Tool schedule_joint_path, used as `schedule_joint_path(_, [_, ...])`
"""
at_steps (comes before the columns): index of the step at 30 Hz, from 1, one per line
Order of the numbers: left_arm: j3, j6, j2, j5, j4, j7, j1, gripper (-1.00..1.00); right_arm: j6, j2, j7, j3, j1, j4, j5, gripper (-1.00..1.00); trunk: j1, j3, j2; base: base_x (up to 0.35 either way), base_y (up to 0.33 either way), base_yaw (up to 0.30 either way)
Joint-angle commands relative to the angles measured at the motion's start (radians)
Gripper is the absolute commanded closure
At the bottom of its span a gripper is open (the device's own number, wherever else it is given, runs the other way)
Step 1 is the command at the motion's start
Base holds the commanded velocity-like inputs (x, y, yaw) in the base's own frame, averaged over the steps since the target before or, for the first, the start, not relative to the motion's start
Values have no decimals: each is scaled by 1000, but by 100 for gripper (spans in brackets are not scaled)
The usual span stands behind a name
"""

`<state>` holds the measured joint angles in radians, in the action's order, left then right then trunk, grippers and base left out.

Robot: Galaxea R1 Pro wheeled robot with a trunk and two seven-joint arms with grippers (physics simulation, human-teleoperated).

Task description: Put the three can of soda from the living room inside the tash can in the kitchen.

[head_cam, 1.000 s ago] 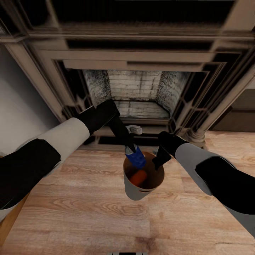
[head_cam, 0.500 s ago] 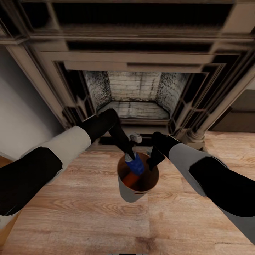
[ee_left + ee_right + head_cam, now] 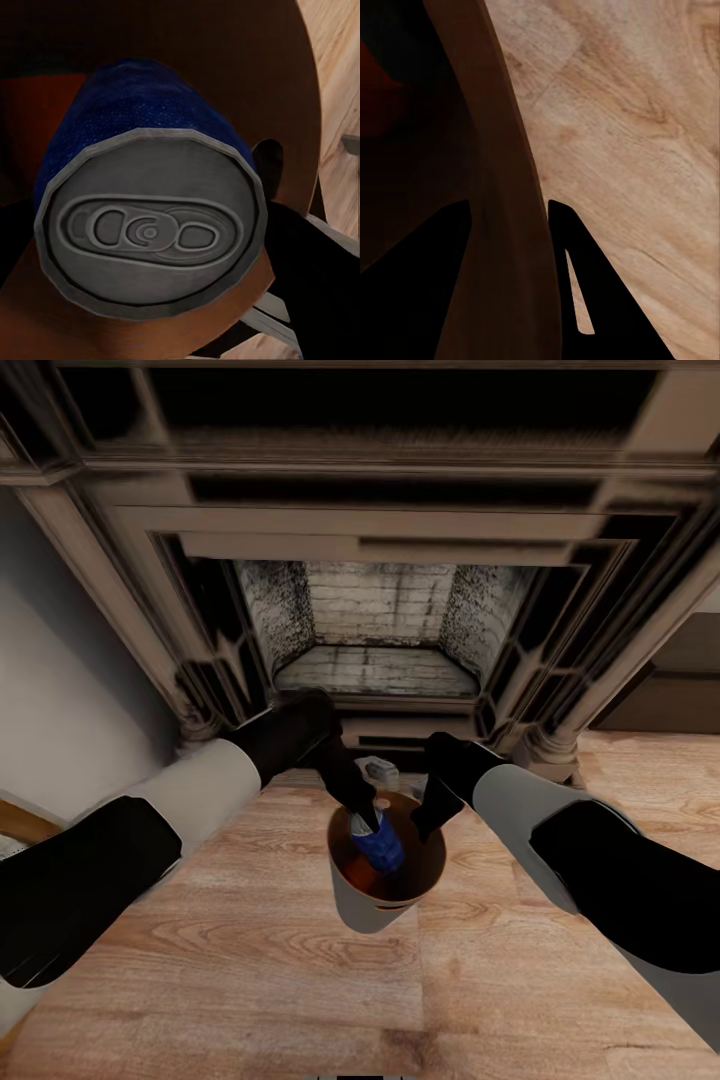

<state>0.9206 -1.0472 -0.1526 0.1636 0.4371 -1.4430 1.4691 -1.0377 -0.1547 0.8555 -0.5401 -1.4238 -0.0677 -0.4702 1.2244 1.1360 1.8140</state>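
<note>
The light grey trash can (image 3: 358,908) with its glossy brown inside hangs above the wood floor in front of the fireplace. My right gripper (image 3: 425,822) is shut on its rim, one dark finger on each side of the wall (image 3: 502,150). My left gripper (image 3: 358,815) is shut on the dark blue soda can (image 3: 378,847), holding it by its silver-topped end, tilted and sunk into the bin. The can's silver top (image 3: 150,232) faces the left wrist camera. An orange can (image 3: 357,872) lies dimly at the bottom of the bin. The third can is hidden.
The dark ornate fireplace (image 3: 380,620) with its brick back rises straight ahead. A white wall (image 3: 50,680) stands at the left. Light wood plank floor (image 3: 250,970) spreads below the arms. A small grey part of my left gripper shows behind the bin.
The blue can has gone down deeper into the bin with my left gripper. Both arms and the bin have drifted slightly left, and the view has shifted a little.
</note>
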Motion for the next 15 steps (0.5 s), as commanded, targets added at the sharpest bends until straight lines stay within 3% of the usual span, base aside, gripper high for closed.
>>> schedule_joint_path(1, [0, 0, -1, -1, 1, 7, -15, 100, -9, -3, 0, 20, -1, 0, 25, 100, 0, 0, 0, 0, 0, 0])
schedule_joint_path(4, [0, 0, -2, -1, 21, 41, -53, 100, -9, -4, 0, 20, -1, 0, 25, 100, 0, 0, 0, 0, 0, 0])
schedule_joint_path(15, [0, 0, -7, -1, 32, 92, -104, 100, -9, -4, 0, 20, -1, 0, 25, 100, 0, 0, 0, 0, 0, 0])
